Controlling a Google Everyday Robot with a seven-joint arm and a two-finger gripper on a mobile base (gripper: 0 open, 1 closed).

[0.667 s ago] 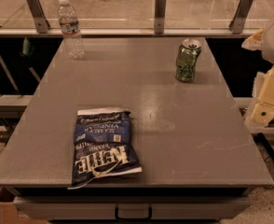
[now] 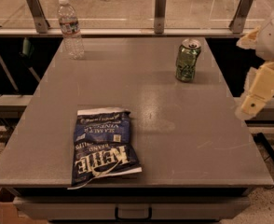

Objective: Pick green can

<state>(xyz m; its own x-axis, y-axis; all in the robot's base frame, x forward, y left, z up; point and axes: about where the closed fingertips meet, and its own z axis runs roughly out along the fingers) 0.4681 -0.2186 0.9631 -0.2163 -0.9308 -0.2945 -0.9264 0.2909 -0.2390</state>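
The green can (image 2: 188, 60) is a small dented metallic can with a silver top. It stands upright on the grey table (image 2: 174, 139), towards the far right. My gripper (image 2: 260, 90) is a cream-coloured part at the right edge of the view. It hangs beside the table's right edge, to the right of the can and nearer the camera, well apart from it. Nothing is seen in it.
A clear plastic water bottle (image 2: 70, 28) stands at the table's far left corner. A dark blue chip bag (image 2: 103, 145) lies flat at the front left. A glass barrier with metal posts (image 2: 160, 10) runs behind the table's far edge.
The gripper has shifted slightly left and up, toward the table's right edge. The can, bottle and bag have not moved.
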